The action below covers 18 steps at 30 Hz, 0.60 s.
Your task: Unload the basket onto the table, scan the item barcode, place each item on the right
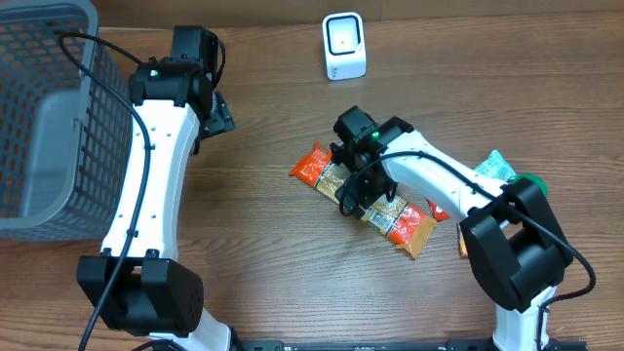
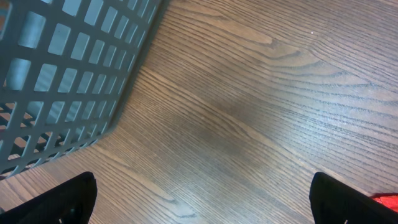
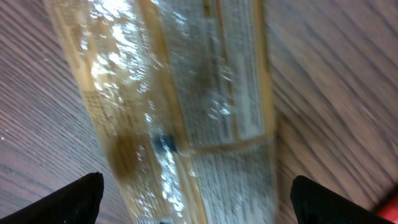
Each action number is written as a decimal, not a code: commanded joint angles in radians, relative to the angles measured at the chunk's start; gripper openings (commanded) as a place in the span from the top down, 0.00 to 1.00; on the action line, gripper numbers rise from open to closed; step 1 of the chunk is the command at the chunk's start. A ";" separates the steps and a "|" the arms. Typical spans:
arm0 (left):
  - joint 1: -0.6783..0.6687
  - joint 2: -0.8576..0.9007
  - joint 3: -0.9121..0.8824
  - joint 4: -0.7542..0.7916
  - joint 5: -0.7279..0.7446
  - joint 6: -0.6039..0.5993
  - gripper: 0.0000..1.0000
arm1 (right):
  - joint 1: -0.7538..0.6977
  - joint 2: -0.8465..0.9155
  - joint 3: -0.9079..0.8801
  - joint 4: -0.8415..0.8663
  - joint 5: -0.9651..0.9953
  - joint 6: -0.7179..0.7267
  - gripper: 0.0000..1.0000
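A single grey plastic basket (image 1: pixel 44 117) with a square-mesh wall stands just left of the left claw (image 2: pixel 202 202). That claw hangs wide open over bare wood-grain worktop (image 2: pixel 249 112), its two dark fingertips (image 2: pixel 59 202) far apart with nothing between them.

Right of that claw, well apart and toward the far edge, stands one small white scanner (image 1: pixel 344 47). It is a rounded box with a pale window on its face, and no writing on it can be read.

On the near side of the scanner, the right claw (image 3: pixel 199 205) is spread open too. It has one black fingertip (image 3: pixel 68 199) on either side of the snack packet (image 3: pixel 186 106), which lies loose between them.

The packet is the one long item directly beneath this claw and lies flat on the worktop. It is narrow, made of crinkly glossy film, tan through the middle with orange ends. A white label panel with lines of small print faces up under the claw, but the print is too blurred to read and no barcode can be picked out.

Right of the right claw, past its arm, lie one teal packet (image 1: pixel 497 168) and one red packet (image 1: pixel 437 209).
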<state>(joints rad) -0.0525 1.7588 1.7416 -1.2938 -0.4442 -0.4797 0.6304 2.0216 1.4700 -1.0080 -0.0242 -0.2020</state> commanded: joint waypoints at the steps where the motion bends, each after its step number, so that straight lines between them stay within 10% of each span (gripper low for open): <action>1: -0.007 -0.007 0.013 0.001 0.001 -0.003 0.00 | 0.015 0.001 -0.035 0.036 -0.023 -0.053 0.02; 18: -0.007 -0.007 0.013 0.001 0.001 -0.003 0.00 | 0.036 0.080 -0.097 0.163 -0.011 -0.057 0.19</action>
<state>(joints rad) -0.0525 1.7588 1.7416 -1.2934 -0.4442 -0.4797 0.6559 2.0506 1.3891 -0.8474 -0.0059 -0.2588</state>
